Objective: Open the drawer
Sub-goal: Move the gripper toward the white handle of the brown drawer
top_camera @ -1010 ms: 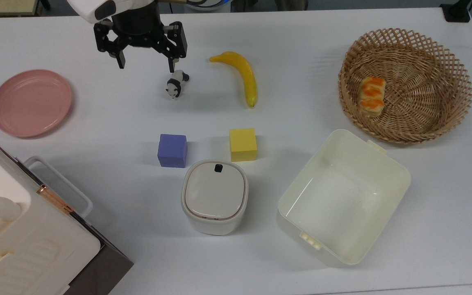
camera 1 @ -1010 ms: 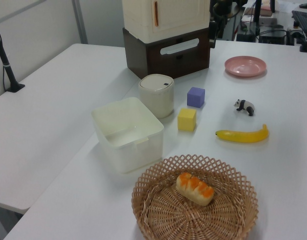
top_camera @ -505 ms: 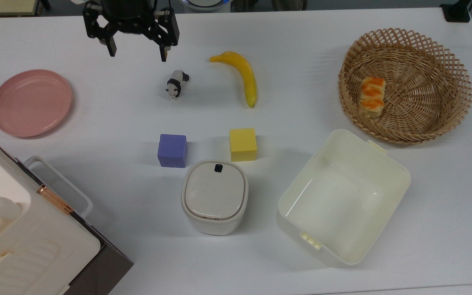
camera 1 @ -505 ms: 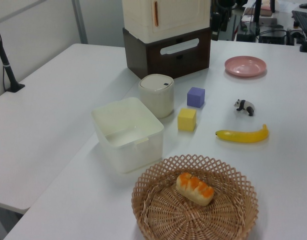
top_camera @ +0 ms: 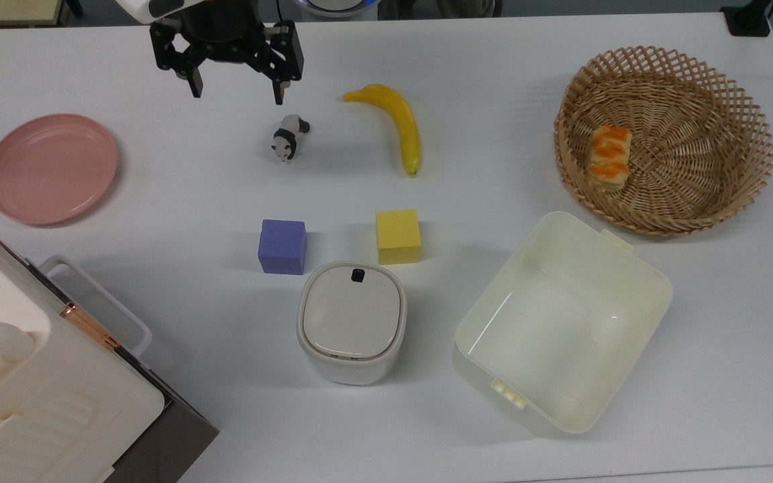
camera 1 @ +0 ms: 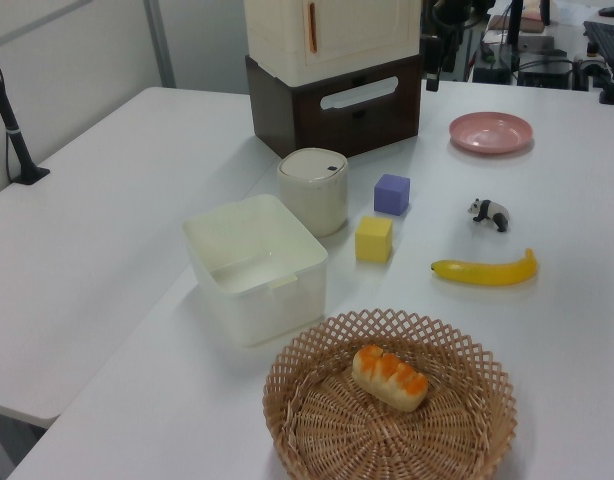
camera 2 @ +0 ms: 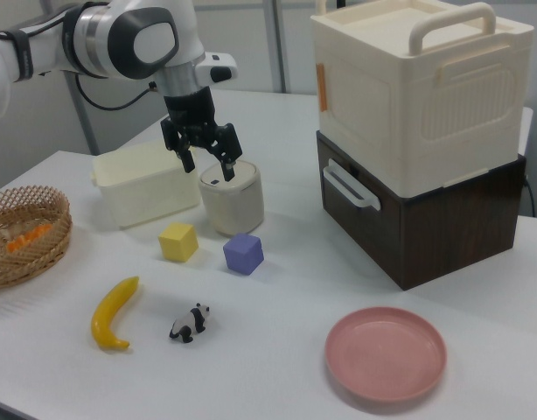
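The drawer (camera 2: 400, 223) is sitting shut under the cream box (camera 2: 417, 92) at the tabletop's corner, its handle (top_camera: 101, 295) untouched, while the gripper (top_camera: 233, 90) is hovering open and empty near the far edge, so the whole pull is remaining.

A broad white bench (top_camera: 494, 60) is filling the scene, and soft light from above is laying faint shadows across it. In the left view a second white table (camera 1: 77, 250) is sitting alongside, a black pole (camera 1: 9, 110) standing on it before a pale grey wall (camera 1: 67, 50). Cluttered desks (camera 1: 547, 50) are showing beyond the far edge.
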